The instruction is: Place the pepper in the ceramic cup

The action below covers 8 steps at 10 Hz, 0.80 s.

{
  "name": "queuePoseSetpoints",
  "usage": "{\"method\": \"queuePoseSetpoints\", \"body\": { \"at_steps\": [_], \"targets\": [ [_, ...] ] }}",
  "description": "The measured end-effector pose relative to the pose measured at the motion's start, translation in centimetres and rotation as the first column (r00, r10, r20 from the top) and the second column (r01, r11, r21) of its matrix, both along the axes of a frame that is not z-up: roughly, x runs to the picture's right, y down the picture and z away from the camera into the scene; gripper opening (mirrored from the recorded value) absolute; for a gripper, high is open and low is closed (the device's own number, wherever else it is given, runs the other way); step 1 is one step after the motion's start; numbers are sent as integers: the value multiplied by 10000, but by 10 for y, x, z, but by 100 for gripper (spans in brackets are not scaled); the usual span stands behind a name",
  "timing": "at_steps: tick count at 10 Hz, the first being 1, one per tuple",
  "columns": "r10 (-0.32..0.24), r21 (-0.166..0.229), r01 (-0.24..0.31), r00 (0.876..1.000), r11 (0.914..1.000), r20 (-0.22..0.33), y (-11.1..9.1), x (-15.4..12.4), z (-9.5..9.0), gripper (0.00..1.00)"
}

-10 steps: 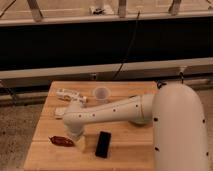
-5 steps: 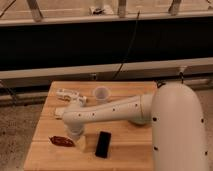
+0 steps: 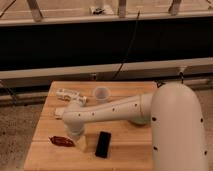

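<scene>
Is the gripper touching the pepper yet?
Cannot tell. In the camera view the gripper points down beside the pepper on the table, but the arm hides where its tips meet.

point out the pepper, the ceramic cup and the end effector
pepper (image 3: pixel 61 141), camera view, middle of its dark red body
ceramic cup (image 3: pixel 101 94), camera view, front wall
end effector (image 3: pixel 76 134), camera view, lower tip beside the pepper

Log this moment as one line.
hand: low beside pepper | pepper: on table | ceramic cup: upright, apart
</scene>
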<state>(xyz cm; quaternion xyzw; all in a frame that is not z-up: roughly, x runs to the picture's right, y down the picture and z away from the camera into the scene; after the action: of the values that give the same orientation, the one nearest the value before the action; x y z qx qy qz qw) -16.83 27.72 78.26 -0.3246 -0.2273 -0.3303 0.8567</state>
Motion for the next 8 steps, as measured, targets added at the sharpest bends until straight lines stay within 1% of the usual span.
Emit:
{"method": "queuePoseSetpoints", "body": {
  "at_steps": [4,8],
  "targets": [
    [187,-100,-184,9994,9998,292,-1,-14,-6,80],
    [44,-272,-34,9993,9996,360,2,-30,-4,80]
  ]
}}
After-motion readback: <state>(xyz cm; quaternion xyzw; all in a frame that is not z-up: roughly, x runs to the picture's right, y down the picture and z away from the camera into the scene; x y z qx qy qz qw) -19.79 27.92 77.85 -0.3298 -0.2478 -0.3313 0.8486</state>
